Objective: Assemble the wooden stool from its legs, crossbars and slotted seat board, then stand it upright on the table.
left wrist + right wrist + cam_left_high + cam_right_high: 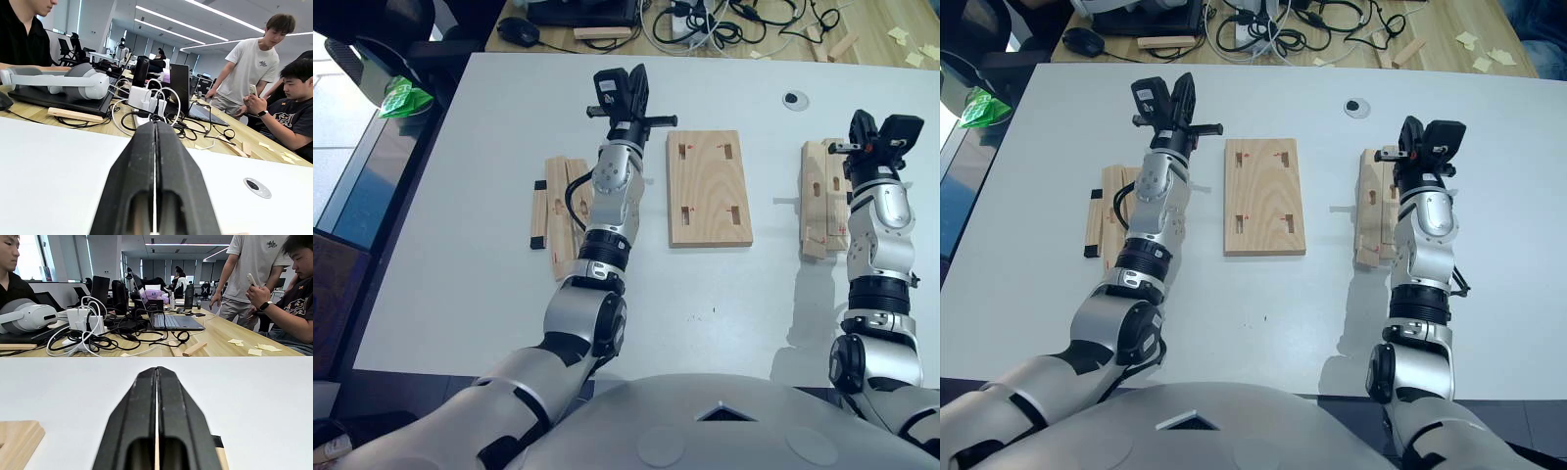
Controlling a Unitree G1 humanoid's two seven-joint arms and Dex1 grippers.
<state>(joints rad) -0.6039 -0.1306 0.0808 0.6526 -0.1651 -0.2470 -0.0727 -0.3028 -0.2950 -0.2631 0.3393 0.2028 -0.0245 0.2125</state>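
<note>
Left claw: your left claw (637, 78) is pressed fully closed, and its fingers (132, 166) meet with no gap and nothing between them. It sits over the tabletop (489, 147), pointing away from the robot, just past the far left corner of the seat board.

Right claw: your right claw (858, 127) is closed tight as well, with its fingers (181, 421) flush against each other and holding nothing. It sits over the far end of the right-hand wood pile.

Seat board: the slotted seat board (709, 186) lies flat in the middle of the tabletop between your two arms, with its four slots facing up. Neither claw touches it.

Left wood pile: you have a pile of legs and crossbars (556, 208) lying flat just to the left of your left forearm, partly hidden by the arm.

Right wood pile: a second pile of wooden pieces (817, 201) lies flat to the right of the seat board, close beside your right forearm and apart from the board.

Stool: it is unassembled, and all the parts lie loose.

Other: a round grommet (793, 99) is set in the tabletop beyond the seat board. A wooden desk (773, 34) with cables stands behind.
</note>
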